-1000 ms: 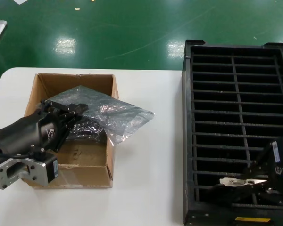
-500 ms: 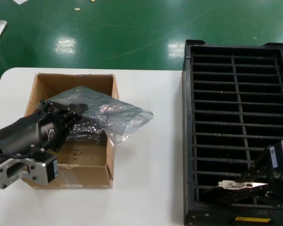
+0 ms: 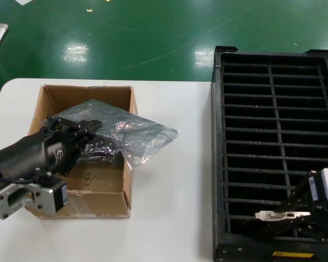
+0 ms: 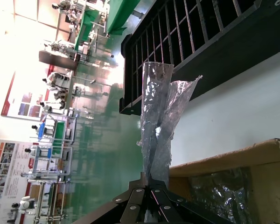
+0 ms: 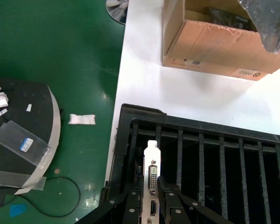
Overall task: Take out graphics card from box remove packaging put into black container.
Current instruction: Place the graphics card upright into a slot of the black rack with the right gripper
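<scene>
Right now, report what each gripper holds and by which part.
Left gripper pinches the antistatic bag by one end. Right gripper clamps the graphics card near its bracket end.

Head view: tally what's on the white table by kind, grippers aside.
Brown cardboard box: 1
Crinkly grey-silver antistatic bags: 2
Black slotted plastic crate: 1
Graphics card, silver-bracketed, in the crate: 1
Total: 5
</scene>
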`<state>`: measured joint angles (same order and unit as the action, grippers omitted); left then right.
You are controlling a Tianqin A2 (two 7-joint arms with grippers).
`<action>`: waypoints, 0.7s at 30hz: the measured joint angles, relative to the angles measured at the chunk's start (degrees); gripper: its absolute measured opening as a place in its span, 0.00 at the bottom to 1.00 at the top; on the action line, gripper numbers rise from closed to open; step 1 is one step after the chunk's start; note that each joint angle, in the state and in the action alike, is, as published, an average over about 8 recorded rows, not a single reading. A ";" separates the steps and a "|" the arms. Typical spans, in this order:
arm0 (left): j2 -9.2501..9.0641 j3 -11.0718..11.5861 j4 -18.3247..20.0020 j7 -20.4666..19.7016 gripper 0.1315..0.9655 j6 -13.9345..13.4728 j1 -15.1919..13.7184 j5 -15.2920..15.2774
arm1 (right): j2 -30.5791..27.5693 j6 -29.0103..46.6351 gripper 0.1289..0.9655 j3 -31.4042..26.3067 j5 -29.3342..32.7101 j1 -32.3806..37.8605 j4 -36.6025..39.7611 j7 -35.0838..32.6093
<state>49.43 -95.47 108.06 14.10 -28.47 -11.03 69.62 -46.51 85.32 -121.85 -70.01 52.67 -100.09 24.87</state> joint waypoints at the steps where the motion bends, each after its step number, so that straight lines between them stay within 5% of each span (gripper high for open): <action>1: 0.00 0.00 0.00 0.00 0.01 0.00 0.00 0.00 | 0.15 -0.09 0.07 -0.09 0.14 -0.06 0.08 -0.13; 21: 0.00 0.00 0.00 0.00 0.01 0.00 0.00 0.00 | 2.69 -0.93 0.15 -0.99 0.55 -0.17 3.12 -2.51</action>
<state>49.43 -95.47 108.06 14.10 -28.47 -11.03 69.62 -43.82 84.38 -122.84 -69.45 52.51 -96.97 22.36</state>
